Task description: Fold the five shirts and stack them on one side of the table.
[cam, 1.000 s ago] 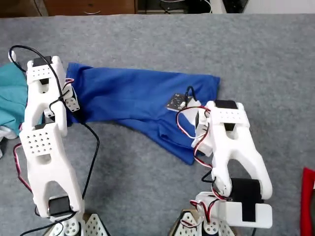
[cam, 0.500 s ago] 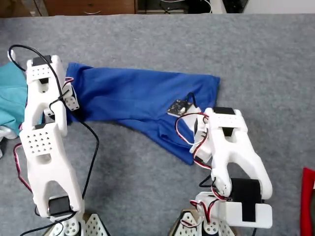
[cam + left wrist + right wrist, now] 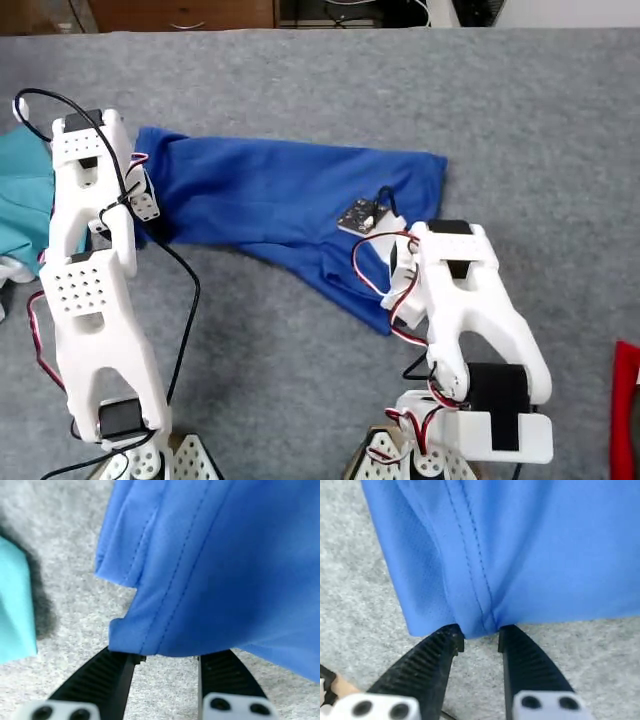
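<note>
A blue shirt lies spread across the middle of the grey table, with one corner pointing toward the front near the right arm. My left gripper is part open at the shirt's hemmed edge at its left end, beside the left arm. My right gripper is part open at a bunched seam at the shirt's front edge. The cloth hides the left gripper's tips.
A teal shirt lies at the table's left edge, close to the left arm, and shows beside the blue cloth. A red cloth sits at the front right edge. Bare grey table stretches behind and to the right.
The right arm has drawn back a little toward the front of the table. The left arm and the shirt's outline look the same.
</note>
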You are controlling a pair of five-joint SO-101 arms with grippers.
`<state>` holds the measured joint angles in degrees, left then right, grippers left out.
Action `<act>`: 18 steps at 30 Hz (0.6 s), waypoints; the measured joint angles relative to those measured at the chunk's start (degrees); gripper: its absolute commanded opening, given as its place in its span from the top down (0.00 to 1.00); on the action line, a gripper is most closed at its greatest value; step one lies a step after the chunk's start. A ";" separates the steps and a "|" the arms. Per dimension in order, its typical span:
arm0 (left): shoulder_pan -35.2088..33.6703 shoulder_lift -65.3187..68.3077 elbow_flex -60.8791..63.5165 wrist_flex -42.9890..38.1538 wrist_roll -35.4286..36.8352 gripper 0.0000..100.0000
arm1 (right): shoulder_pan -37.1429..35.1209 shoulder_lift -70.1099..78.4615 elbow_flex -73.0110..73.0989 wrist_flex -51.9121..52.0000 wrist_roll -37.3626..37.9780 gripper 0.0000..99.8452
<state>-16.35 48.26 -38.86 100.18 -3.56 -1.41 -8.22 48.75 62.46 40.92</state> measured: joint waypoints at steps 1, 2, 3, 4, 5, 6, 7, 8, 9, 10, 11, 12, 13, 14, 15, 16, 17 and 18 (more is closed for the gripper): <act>0.00 0.00 0.00 0.00 0.00 0.83 | 0.00 0.00 0.00 0.00 0.00 0.88; 0.00 0.00 0.00 0.00 0.00 0.83 | 0.00 0.00 0.00 0.00 0.00 0.88; 0.00 0.00 0.00 0.00 0.00 0.83 | 0.00 0.00 0.09 -0.35 0.00 0.88; 0.00 0.00 0.00 0.00 0.00 0.83 | 0.00 0.00 0.09 -0.53 0.00 0.88; 0.00 0.00 0.00 0.00 0.00 0.83 | 0.00 0.00 0.09 -0.53 0.00 0.88; 0.00 0.00 0.00 0.00 0.00 0.82 | 0.00 0.00 0.09 -0.53 0.00 0.88; 0.00 0.00 -0.26 0.00 0.00 0.82 | 0.00 0.00 0.09 -0.53 0.00 0.88; 0.00 0.00 -0.53 0.00 0.00 0.82 | 0.00 0.00 0.09 -0.70 0.00 0.88; 0.00 0.00 -0.88 0.00 0.00 0.82 | 0.00 0.00 0.09 -0.79 0.00 0.88; 0.00 0.00 -1.32 0.00 0.00 0.82 | 0.00 0.00 0.09 -0.79 0.00 0.88; 0.00 0.00 -1.76 0.00 0.00 0.80 | 0.00 0.00 0.09 -0.79 0.00 0.88; 0.00 0.00 -2.29 0.00 0.00 0.80 | 0.00 0.00 0.09 -0.79 0.00 0.89; 0.00 0.00 -2.73 0.00 0.00 0.80 | 0.00 0.00 0.09 -0.79 0.00 0.90; -0.09 0.00 -2.90 0.00 0.00 0.80 | 0.00 0.00 0.09 -0.88 0.00 0.92; -0.18 0.00 -3.08 0.00 -0.70 0.80 | 0.00 0.00 0.09 -1.05 0.00 0.94; -0.26 0.09 -3.25 0.00 -1.58 0.80 | 0.00 0.00 0.09 -1.05 0.00 0.97; -0.26 0.09 -3.25 0.00 -2.46 0.80 | 0.00 0.00 0.09 -1.05 0.00 0.98; -0.26 0.09 -3.25 0.00 -3.16 0.80 | 0.00 0.00 0.09 -1.05 0.00 0.99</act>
<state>-16.62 48.35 -42.11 100.18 -6.73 -1.41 -8.22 48.84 61.41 40.92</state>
